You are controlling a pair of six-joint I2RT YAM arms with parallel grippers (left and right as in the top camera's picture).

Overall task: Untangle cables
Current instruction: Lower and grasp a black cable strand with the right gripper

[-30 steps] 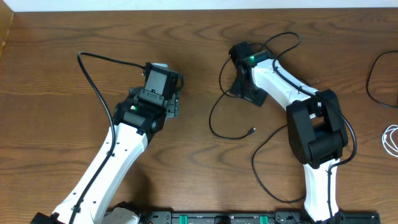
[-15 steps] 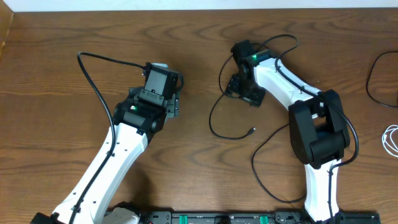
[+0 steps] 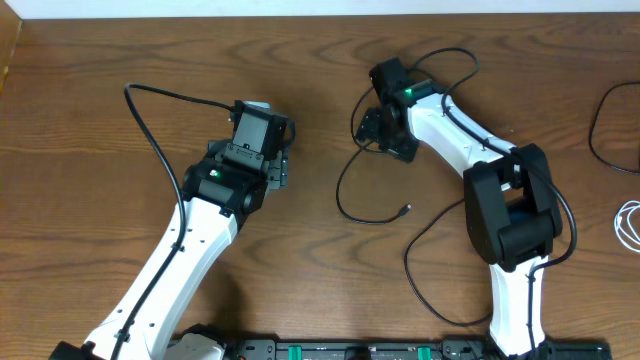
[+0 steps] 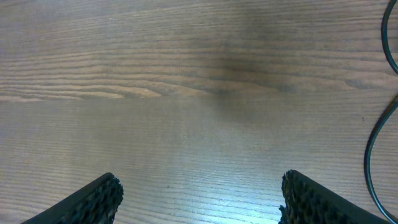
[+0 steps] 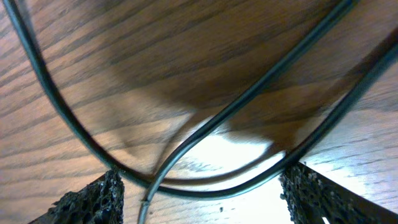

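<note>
The black cable point(image 3: 339, 190) lies in a loose curve on the wooden table, and its small plug point(image 3: 404, 210) rests at centre. My right gripper point(image 3: 378, 128) hovers over the upper part of that curve. In the right wrist view, several black cable strands point(image 5: 249, 93) cross between its open fingertips point(image 5: 93, 199), and the right gripper point(image 5: 202, 208) grips none of them. The white cable point(image 3: 628, 225) is coiled at the far right edge. My left gripper point(image 3: 258, 118) sits left of centre. The left gripper point(image 4: 199, 199) is open over bare wood, with a black cable point(image 4: 371, 143) at the right edge of its view.
Another black cord point(image 3: 597, 125) loops at the right edge of the table. A thick black wire point(image 3: 150, 130) arcs from the left arm. A thin black cord point(image 3: 412, 260) curves past the right arm's base. The table's far edge point(image 3: 320, 14) runs along the top.
The right gripper has shifted slightly up and to the left over the black cable, and its jaws have spread wider. The left arm has stayed still.
</note>
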